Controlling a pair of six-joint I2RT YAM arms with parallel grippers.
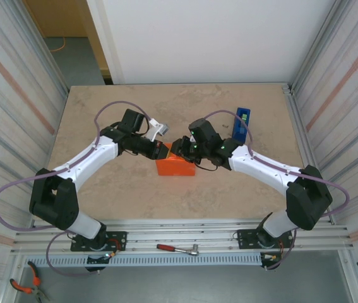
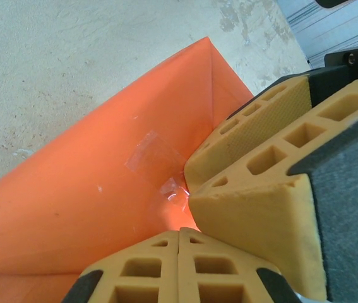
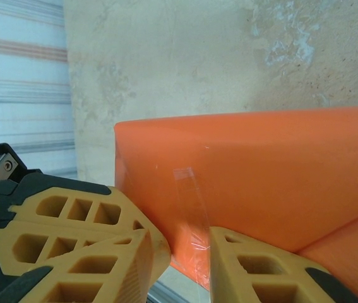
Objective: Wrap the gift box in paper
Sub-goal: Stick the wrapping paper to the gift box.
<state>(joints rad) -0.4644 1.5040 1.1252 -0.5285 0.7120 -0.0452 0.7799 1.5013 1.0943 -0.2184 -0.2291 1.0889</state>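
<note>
The paper [image 1: 176,168] is bright orange and folded into a box-shaped parcel at the table's middle; the gift box is hidden inside it. My left gripper [image 1: 164,151] is shut, its tan fingertips [image 2: 180,235] resting against the paper [image 2: 90,189] with most likely something thin between them. My right gripper [image 1: 178,150] faces it from the right and stands open by a narrow gap at the parcel's edge [image 3: 188,265]. A strip of clear tape [image 3: 191,202] lies stuck on the paper [image 3: 280,177] and runs down between those fingers. A crumpled bit of tape [image 2: 152,151] also shows beside the right gripper's fingers [image 2: 261,158].
A blue tape dispenser [image 1: 242,123] stands at the back right of the table [image 1: 103,113]. A red-handled tool [image 1: 177,249] lies on the front rail, and pliers [image 1: 27,285] lie at the bottom left. Ribbed walls close both sides.
</note>
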